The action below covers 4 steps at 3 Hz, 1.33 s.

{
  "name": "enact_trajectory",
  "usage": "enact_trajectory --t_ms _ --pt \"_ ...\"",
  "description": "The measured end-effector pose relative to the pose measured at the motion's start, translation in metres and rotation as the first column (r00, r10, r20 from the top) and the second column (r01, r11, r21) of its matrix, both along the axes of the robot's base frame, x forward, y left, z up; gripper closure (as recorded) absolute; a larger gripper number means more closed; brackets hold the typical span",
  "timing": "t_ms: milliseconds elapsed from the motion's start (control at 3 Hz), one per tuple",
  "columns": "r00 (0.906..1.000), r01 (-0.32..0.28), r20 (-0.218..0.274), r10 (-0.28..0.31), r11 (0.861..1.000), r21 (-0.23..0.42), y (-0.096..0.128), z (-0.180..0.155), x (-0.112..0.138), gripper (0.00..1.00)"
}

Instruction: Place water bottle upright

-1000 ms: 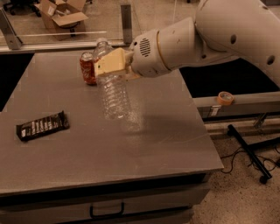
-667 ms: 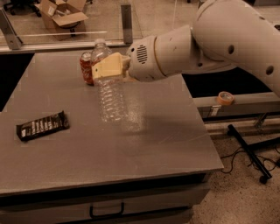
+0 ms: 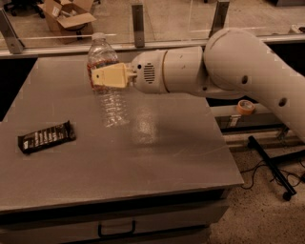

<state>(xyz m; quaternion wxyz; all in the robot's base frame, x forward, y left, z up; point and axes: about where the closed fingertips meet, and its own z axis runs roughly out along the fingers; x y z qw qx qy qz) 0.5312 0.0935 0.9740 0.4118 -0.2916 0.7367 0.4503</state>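
The water bottle is clear ribbed plastic with a white cap. It is nearly upright, leaning slightly left at the top, with its base at or just above the grey table at the back left. My gripper reaches in from the right and is shut on the bottle's upper half, one tan finger across its front. The red soda can stands right behind the bottle and shows only as a red tint through and beside the plastic.
A black snack bar lies at the table's left edge. A glass rail runs behind the table, with a cardboard box on the floor beyond. A tape roll and a black stand leg are to the right.
My gripper has carried the bottle left and slightly back, so it now stands in front of the red can. The bottle is still nearly upright.
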Motion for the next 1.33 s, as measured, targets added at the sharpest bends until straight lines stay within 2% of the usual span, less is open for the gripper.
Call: enact_trajectory --t_ms 333,667,1000,1333 --pt "0.9836 -0.020 0.179 0.021 1.000 -0.009 0.005 0.001 0.003 1.00" --pt "0.9371 0.020 0.349 -0.012 1.000 -0.019 0.006 -0.004 0.005 1.00" --pt "0.8825 0.084 0.463 -0.082 0.996 0.016 0.001 -0.003 0.014 1.00" --pt "0.8520 0.122 0.509 -0.124 0.992 0.037 -0.005 -0.005 0.018 1.00"
